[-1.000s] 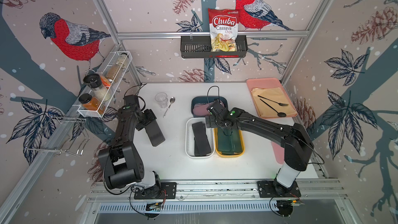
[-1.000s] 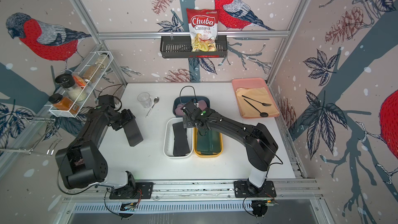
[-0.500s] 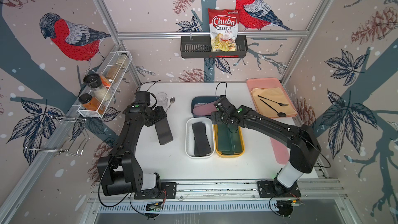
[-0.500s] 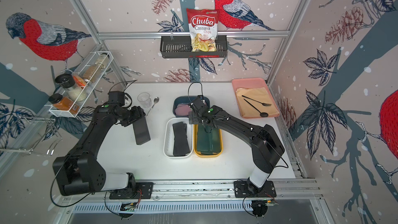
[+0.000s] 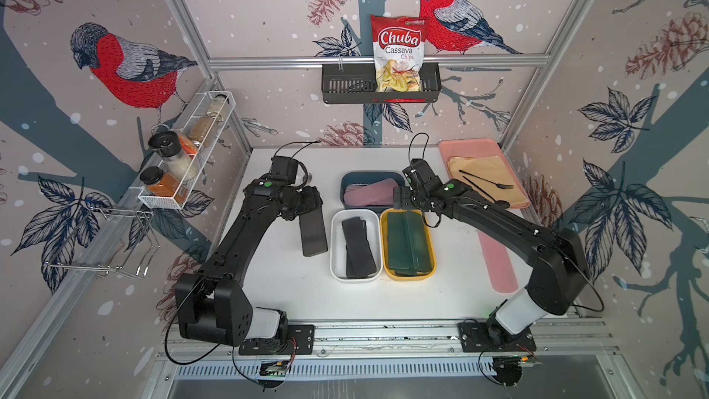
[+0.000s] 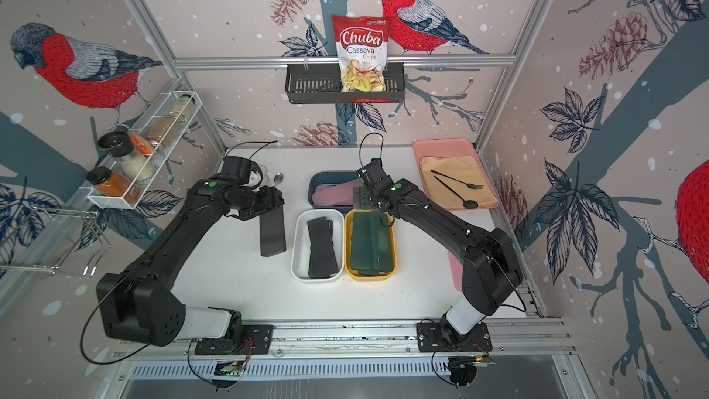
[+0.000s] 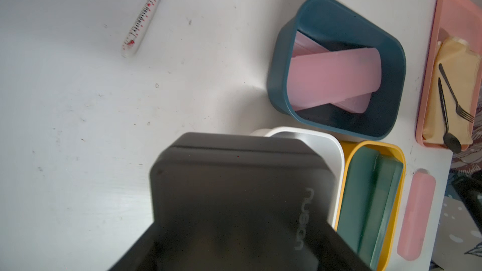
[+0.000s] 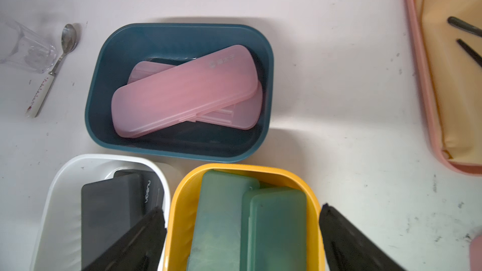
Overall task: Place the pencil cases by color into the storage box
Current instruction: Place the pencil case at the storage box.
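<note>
Beside white tub (image 5: pixel 335 224), left pincer (image 5: pixel 307 209) clamps black case (image 5: pixel 314 237); right pincer (image 8: pixel 242 241) gapes empty over yellow tub (image 8: pixel 179 194).

Pink pencil cases (image 8: pixel 182 92) of frosted, translucent plastic lie in the smooth matte plastic blue tub (image 8: pixel 182 32); beside it, a shiny metal spoon (image 8: pixel 68 37) on the scuffed tabletop (image 8: pixel 339 87).

Black pencil case (image 7: pixel 234 191) fills foreground, overlapping white tub (image 7: pixel 335 160).
</note>
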You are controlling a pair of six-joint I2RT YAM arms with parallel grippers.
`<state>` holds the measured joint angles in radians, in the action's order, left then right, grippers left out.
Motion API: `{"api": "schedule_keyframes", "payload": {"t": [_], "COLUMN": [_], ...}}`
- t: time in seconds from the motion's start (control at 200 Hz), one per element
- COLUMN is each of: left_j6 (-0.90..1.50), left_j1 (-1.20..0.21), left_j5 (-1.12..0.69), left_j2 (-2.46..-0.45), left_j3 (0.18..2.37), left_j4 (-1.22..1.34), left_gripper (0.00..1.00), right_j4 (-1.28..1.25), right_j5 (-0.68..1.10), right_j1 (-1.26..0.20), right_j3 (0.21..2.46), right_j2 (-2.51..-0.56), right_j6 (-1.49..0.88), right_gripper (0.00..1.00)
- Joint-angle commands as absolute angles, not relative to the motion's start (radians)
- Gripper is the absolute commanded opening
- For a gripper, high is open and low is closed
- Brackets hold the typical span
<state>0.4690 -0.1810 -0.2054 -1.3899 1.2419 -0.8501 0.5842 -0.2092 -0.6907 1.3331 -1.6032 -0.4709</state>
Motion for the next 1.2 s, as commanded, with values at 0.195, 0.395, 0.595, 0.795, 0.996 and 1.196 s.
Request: {"api": "schedule_keyframes", "payload": {"t": [0.195, 0.395, 0.595, 0.795, 0.996, 1.196], "left_j6": [0.574, 0.628, 0.662, 0.679, 0.673, 0.667], "left_j1": [-0.328, -0.396, -0.43, -0.455, -0.469, -0.489], "left_j5": [-0.195, -0.178, -0.172, -0.158, -0.132, -0.126], "left_j2": [-1.394, -1.409, -1.426, -1.45, -1.49, -1.53], "left_j3": [1.208, 1.188, 1.159, 1.13, 1.115, 1.117], "left_j4": [-0.812, -0.769, -0.72, -0.675, -0.659, -0.63], "left_gripper": [0.49, 0.49, 0.49, 0.49, 0.49, 0.49], "right_j4": [0.604, 0.601, 0.597, 0.588, 0.578, 0.574], "right_j5": [-0.165, -0.152, -0.14, -0.126, -0.114, -0.101], "right_j1": [-0.632, -0.617, -0.599, -0.567, -0.536, -0.514], "right_j3": [1.342, 1.316, 1.273, 1.222, 1.192, 1.176], "right_j2": [-1.588, -1.568, -1.532, -1.489, -1.463, -1.453], "right_j6": [-0.408, -0.392, -0.384, -0.374, -0.367, -0.362], "right_gripper": [0.95, 0.95, 0.95, 0.95, 0.95, 0.95]}}
